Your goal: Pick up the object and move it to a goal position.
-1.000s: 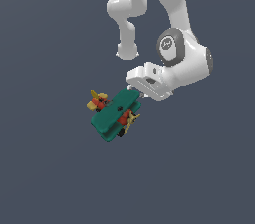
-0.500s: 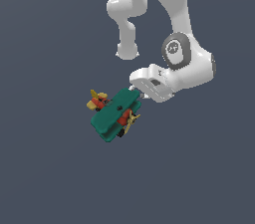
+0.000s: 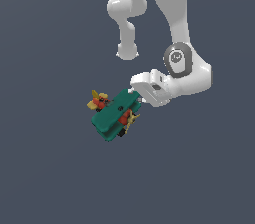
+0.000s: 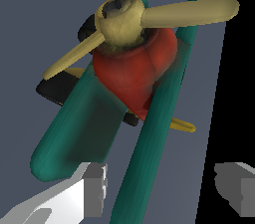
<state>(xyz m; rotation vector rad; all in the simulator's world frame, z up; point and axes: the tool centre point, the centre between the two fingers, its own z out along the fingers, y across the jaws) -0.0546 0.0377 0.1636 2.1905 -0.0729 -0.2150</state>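
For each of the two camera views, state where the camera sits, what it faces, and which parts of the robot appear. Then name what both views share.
Exterior view: off the arm, facing the scene; shows the white arm and the toy biplane.
Wrist view: on the wrist, facing the biplane's yellow propeller close up; shows the tool fingers.
Shared: the biplane.

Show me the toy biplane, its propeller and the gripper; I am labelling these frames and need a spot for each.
toy biplane (image 3: 113, 116), exterior view, on the teal upper wing.
propeller (image 4: 124, 19), wrist view, on the yellow hub.
gripper (image 4: 162, 188), wrist view, midway between the two grey fingertips, one wing between them.
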